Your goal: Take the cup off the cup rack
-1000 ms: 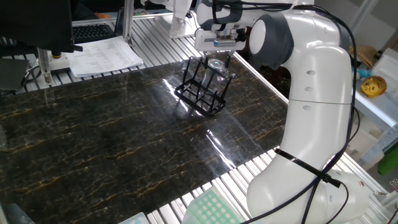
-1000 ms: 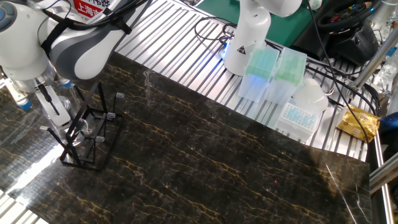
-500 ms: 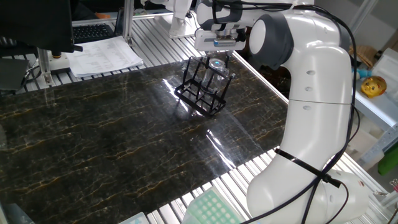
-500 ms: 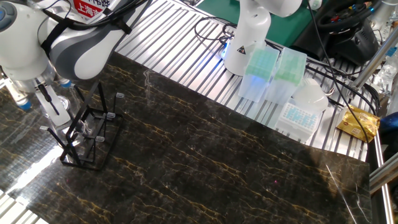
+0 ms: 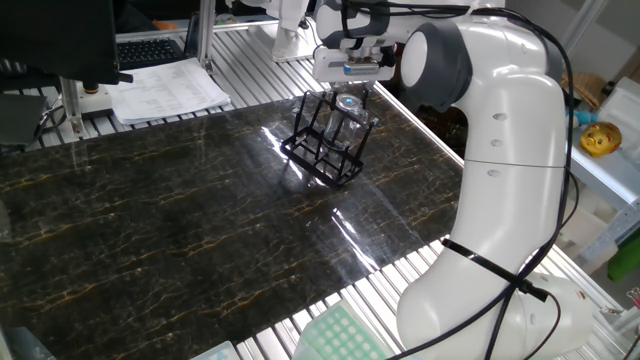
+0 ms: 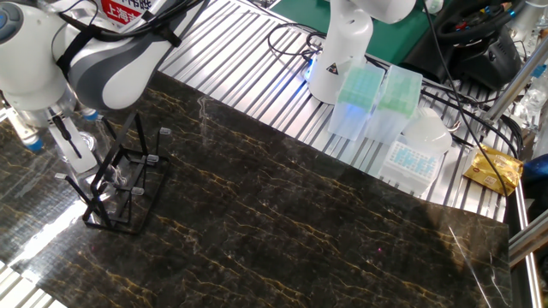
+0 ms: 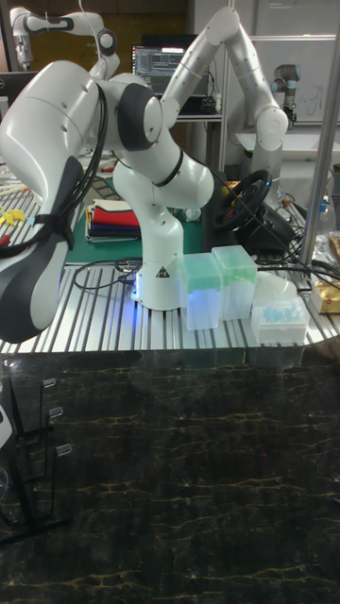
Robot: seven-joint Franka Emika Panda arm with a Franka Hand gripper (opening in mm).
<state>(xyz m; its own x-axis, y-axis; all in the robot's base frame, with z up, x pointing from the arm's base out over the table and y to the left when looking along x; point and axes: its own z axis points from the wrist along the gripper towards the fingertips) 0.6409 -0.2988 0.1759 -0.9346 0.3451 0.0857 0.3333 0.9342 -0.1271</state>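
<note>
Hand [image 5: 352, 93] down at the cup [image 5: 346, 112] on the cup rack [image 5: 325, 143], its finger spread impossible to tell.

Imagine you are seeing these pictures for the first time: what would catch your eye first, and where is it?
The big white robot arm dominates, bending over the far edge of the dark marbled table. Its pincer hangs right above the black cup rack, where the clear cup sits among the pegs. Behind the table, green-lidded boxes rest on the metal surface.

Table [image 6: 325, 231]: dark marbled top, glossy.
Papers [image 5: 165, 92]: stacked beyond the table's far edge.
Keyboard [image 5: 150, 47]: behind the papers.
Tip boxes [image 6: 360, 101]: green-tinted, side by side on ribbed metal.
Steering wheel [image 7: 247, 203]: black, background.
</note>
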